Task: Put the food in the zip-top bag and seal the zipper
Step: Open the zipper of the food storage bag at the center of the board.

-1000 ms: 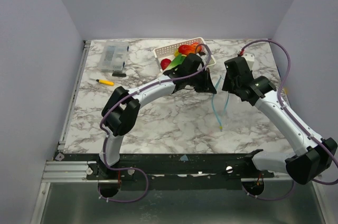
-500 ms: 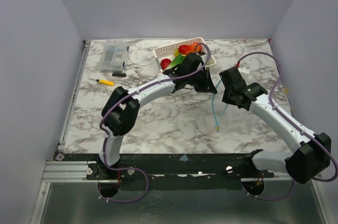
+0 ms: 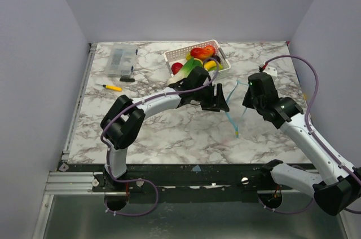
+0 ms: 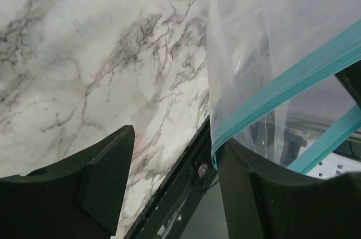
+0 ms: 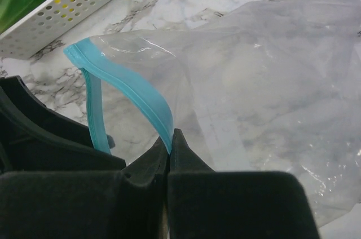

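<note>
The zip-top bag (image 5: pixel 271 75) hangs clear and crinkled above the marble between the two arms. Its zipper (image 5: pixel 141 95) is a blue-green strip that arches up in a loop. My right gripper (image 5: pixel 170 140) is shut on that strip, pinching it at the fingertips. My left gripper (image 4: pixel 175 154) is open; the end of the zipper (image 4: pixel 287 84) rests against its right finger, and nothing is between the jaws. In the top view the left gripper (image 3: pixel 219 103) and the right gripper (image 3: pixel 247 102) flank the zipper (image 3: pixel 231 119). The food (image 3: pixel 201 53) sits in the white basket (image 3: pixel 223 65).
A small clear hard box (image 3: pixel 122 61) and a yellow-handled tool (image 3: pixel 113 87) lie at the back left. A small white object (image 3: pixel 271 71) sits on the right arm's wrist. The black rail (image 4: pixel 186 194) at the table's near edge shows below the left gripper.
The left gripper has opened, let go of the bag and drawn back toward the near side. The right gripper has shut on the zipper strip.
</note>
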You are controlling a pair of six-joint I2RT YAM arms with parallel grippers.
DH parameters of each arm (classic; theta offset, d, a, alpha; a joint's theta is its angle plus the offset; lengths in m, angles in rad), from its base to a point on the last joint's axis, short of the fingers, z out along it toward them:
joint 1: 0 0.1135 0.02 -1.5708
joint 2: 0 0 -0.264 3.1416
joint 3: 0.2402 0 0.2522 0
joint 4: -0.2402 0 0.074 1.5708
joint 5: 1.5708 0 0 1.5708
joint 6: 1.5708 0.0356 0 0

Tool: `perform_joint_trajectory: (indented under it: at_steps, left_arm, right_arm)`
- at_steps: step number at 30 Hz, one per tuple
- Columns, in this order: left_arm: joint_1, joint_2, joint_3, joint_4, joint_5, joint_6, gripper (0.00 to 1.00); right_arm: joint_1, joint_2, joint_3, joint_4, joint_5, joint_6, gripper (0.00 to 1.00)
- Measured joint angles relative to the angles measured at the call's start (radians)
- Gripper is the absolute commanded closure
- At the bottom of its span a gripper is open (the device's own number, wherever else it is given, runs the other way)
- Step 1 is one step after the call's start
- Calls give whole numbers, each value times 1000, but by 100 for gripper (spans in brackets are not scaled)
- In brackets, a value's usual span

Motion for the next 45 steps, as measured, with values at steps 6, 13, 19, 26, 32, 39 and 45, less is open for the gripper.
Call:
perform_joint_trajectory:
  at_steps: [6,13,19,26,32,39,45]
  left_arm:
    - [-8,-17,-73,70,51,-39,53]
    - [-3,13,17,-6,-13,24,91]
    - [36,41,91,-95,-124,112,92]
    - [18,41,97,-94,-109,113,60]
    - [3,-8,88,-104,-89,154,26]
    - [22,-235,16,-106,-116,311,12]
    - [108,-287,117,-169,-235,513,9]
  right_arm:
    - [0,17,-19,38,-18,-5,99]
    - [0,18,-12,29,4,-48,99]
    - [0,18,62,-32,35,-103,99]
    - [0,48,54,-10,27,-114,99]
    - [0,75,2,7,37,-121,99]
    - [0,74,-15,18,45,-129,99]
    - [0,61,-15,29,45,-134,99]
